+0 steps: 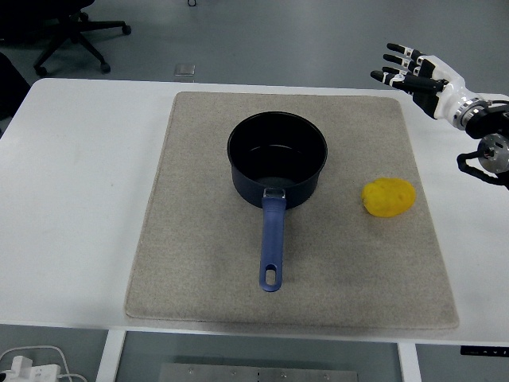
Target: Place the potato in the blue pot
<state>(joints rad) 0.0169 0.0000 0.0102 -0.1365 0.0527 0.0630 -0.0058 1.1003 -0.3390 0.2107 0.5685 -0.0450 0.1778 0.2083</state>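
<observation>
Right hand (417, 73): fingers (391, 68) spread, holding nothing | potato (390, 197) on mat (199, 239), well below and just right of fingertips, beside pot (277, 157), apart | risk: rounded potato may roll from a shallow pinch | count: one potato, one pot, one mat

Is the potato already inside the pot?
No, the potato lies on the mat to the right of the pot, which looks empty.
</observation>
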